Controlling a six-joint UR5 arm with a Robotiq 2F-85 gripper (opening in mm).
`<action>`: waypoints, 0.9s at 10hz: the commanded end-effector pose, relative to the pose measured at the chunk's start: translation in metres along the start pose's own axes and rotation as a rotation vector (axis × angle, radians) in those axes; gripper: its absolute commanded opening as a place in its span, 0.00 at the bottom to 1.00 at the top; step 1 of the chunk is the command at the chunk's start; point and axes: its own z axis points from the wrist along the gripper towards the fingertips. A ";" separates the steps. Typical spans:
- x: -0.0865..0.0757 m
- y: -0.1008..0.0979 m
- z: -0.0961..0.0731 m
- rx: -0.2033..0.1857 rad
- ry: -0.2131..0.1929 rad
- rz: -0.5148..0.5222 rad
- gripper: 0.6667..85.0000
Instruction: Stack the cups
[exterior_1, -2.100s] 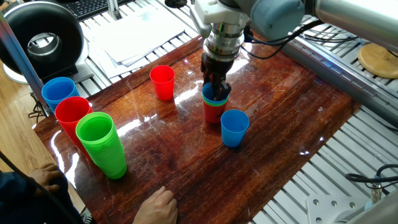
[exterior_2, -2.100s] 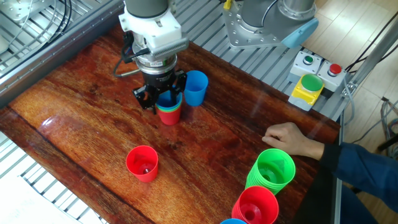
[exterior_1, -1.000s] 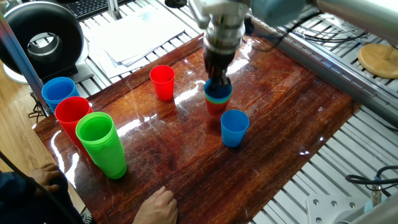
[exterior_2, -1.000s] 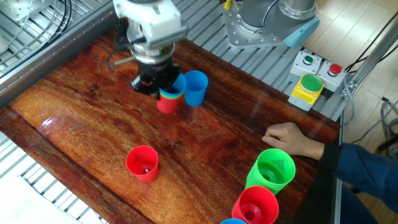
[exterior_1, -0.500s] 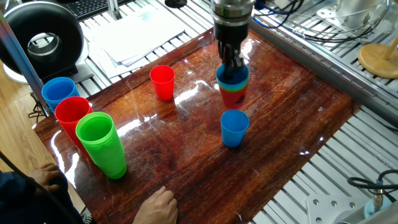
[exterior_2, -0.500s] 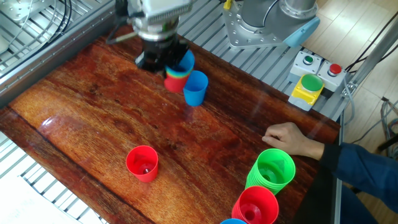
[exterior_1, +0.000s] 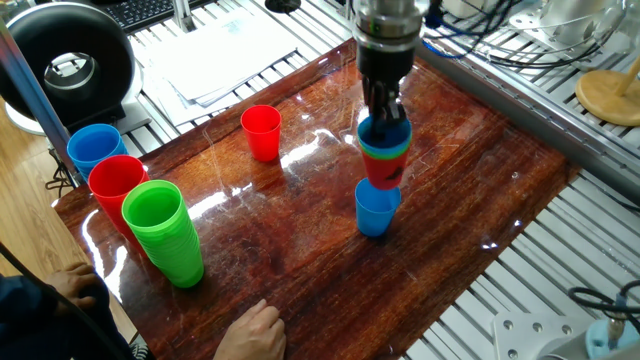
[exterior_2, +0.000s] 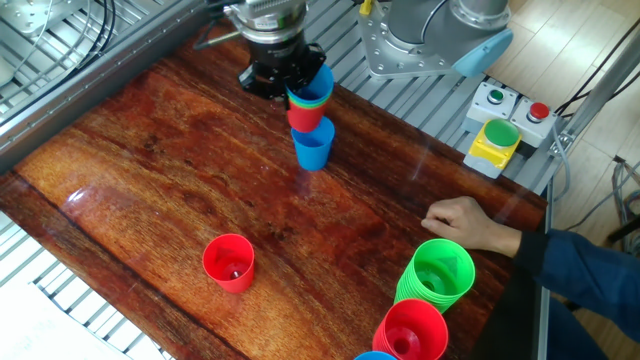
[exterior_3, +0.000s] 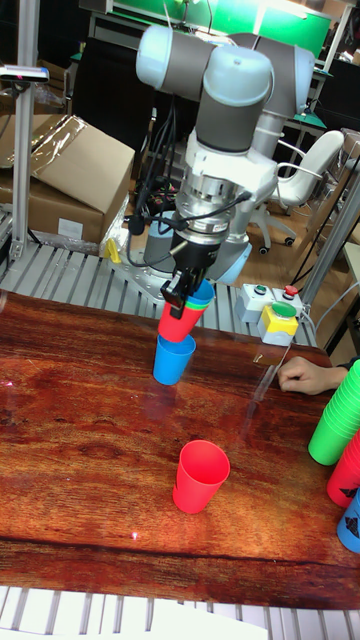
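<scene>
My gripper (exterior_1: 385, 112) (exterior_2: 296, 84) (exterior_3: 190, 286) is shut on the rim of a nested stack of cups (exterior_1: 383, 156) (exterior_2: 308, 106) (exterior_3: 182, 320): blue inside light green inside red. The stack hangs directly over a single blue cup (exterior_1: 376, 212) (exterior_2: 314, 150) (exterior_3: 172, 364) standing upright on the wooden table, with its red base at that cup's mouth. I cannot tell whether they touch. A lone red cup (exterior_1: 262, 132) (exterior_2: 229, 263) (exterior_3: 201, 477) stands upright apart from them.
A tall green pile (exterior_1: 165, 232) (exterior_2: 438, 272), a red pile (exterior_1: 114, 186) (exterior_2: 410, 330) and a blue pile (exterior_1: 94, 148) stand at one table end. A person's hand (exterior_1: 250, 330) (exterior_2: 462, 220) (exterior_3: 300, 374) rests on the table edge. A button box (exterior_2: 490, 140) sits beside the table.
The gripper has lifted the three-cup stack off the table and carried it sideways until it hangs over the single blue cup. The lone red cup and the piles have not moved.
</scene>
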 end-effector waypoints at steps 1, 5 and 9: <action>-0.003 0.002 0.017 0.031 -0.035 0.013 0.00; -0.009 0.006 0.033 0.047 -0.066 0.023 0.00; -0.016 -0.007 0.043 0.087 -0.103 -0.071 0.38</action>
